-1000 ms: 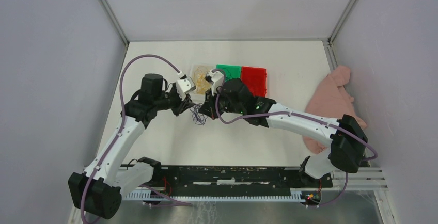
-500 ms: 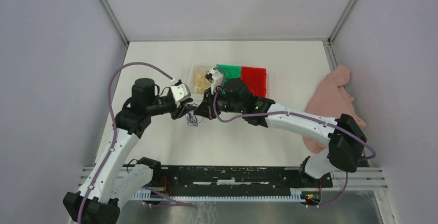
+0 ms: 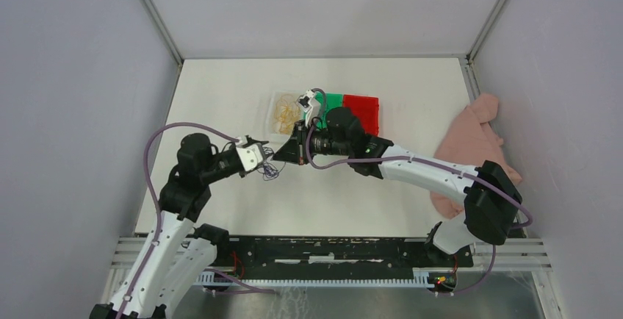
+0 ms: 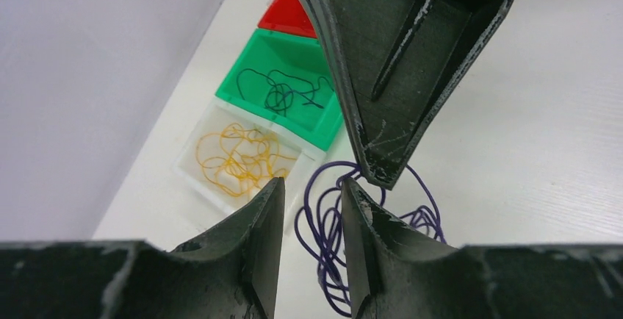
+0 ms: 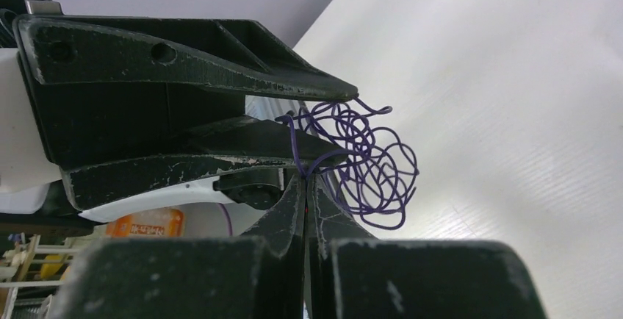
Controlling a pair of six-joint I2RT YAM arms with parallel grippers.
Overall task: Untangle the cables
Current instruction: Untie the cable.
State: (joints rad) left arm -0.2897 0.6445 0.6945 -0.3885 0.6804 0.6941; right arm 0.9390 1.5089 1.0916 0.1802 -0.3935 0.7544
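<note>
One strand of the purple cable [image 5: 367,159] is pinched by the right gripper [image 5: 305,179], tips pressed shut, just near-left of the green tray [image 4: 294,51]. The left gripper [image 4: 311,185] stands narrowly parted beside the loops, holding nothing. It should take one outer loop only, then pull away slowly. The tangle looks roundish, with no clear long axis, its loops trailing from the pinch toward the left gripper.

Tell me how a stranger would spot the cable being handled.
On the white table, three trays sit in a row: clear, green, red. In front of the clear tray, the right gripper pinches the purple cable. It alone is outside a tray, unlike the yellow cable and dark cable.
</note>
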